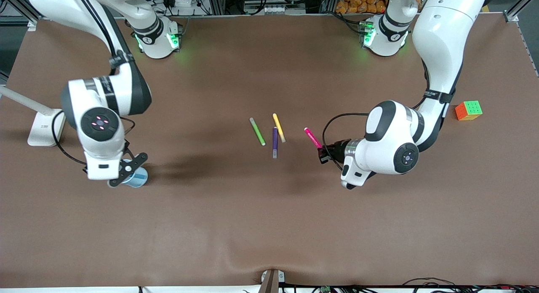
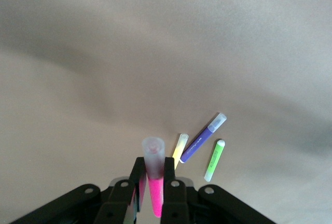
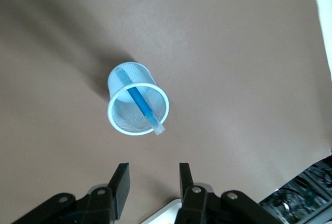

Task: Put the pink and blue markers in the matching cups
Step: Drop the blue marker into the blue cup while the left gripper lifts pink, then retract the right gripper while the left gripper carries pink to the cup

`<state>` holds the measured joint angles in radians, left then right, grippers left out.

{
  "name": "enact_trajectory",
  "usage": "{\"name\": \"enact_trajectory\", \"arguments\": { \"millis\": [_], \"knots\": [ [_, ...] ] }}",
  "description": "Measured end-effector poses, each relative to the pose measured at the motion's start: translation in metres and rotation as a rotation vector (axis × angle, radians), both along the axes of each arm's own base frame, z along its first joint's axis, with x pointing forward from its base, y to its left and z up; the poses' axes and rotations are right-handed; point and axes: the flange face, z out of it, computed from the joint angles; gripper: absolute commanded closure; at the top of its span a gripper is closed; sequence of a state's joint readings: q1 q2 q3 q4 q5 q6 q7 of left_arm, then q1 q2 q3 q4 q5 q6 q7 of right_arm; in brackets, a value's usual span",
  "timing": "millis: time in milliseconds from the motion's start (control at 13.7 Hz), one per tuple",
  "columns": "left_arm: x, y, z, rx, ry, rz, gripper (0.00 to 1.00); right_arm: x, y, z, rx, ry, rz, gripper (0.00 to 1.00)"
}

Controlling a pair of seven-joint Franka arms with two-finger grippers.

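The left arm is seen bent at the elbow, its wrist turned sideways and held well above the surface (image 1: 269,225). Its left end effector (image 1: 323,153) is clamped on the pink marker (image 1: 312,137), which is gripped at one end; the marker's long axis runs out from the fingers (image 2: 170,193), and in the left wrist view its pale capped end is seen sticking out past the fingertips. Just past that free end, three markers are seen lying flat on the surface: a yellow marker (image 1: 278,127), a purple marker (image 1: 275,142) and a green marker (image 1: 257,131).

The right arm is folded down with its wrist pointing at the surface, and the right end effector (image 3: 151,185) is held over the blue cup (image 3: 136,107) with its fingers parted and nothing between them. The cup is seen standing upright beneath it. The blue marker (image 3: 139,99) is seen inside the cup, tilted, its long axis slanted across the cup and its pale end resting on the rim.

A multicoloured cube (image 1: 468,110) is seen near the left arm's end of the surface.
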<state>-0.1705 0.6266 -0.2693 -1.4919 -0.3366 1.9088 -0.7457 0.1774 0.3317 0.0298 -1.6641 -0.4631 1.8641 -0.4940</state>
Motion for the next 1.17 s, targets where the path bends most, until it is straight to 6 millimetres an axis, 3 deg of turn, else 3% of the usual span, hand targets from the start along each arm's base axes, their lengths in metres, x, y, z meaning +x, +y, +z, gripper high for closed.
{"name": "enact_trajectory", "arguments": {
  "millis": [146,365,512,585,731,877,1169],
  "knots": [
    [0.004,0.012,0.006,0.004,0.003,0.012,1.0,-0.004,-0.017,0.032,0.093,-0.025,-0.084,0.55],
    [0.011,0.035,0.037,0.04,-0.05,0.012,1.0,-0.008,-0.067,0.064,0.208,-0.029,-0.233,0.54],
    [0.011,0.042,0.055,0.068,-0.083,-0.001,1.0,-0.008,-0.095,0.077,0.267,-0.054,-0.338,0.46],
    [0.011,0.043,0.061,0.089,-0.104,-0.015,1.0,-0.009,-0.103,0.085,0.278,-0.08,-0.397,0.36],
    [0.012,0.049,0.069,0.178,-0.162,-0.07,1.0,-0.014,-0.099,0.105,0.289,-0.136,-0.495,0.27],
    [0.013,0.053,0.076,0.235,-0.202,-0.105,1.0,-0.023,-0.091,0.129,0.319,-0.179,-0.562,0.02],
    [0.012,0.062,0.101,0.243,-0.251,-0.129,1.0,-0.044,-0.097,0.17,0.392,-0.209,-0.663,0.0]
  ]
}}
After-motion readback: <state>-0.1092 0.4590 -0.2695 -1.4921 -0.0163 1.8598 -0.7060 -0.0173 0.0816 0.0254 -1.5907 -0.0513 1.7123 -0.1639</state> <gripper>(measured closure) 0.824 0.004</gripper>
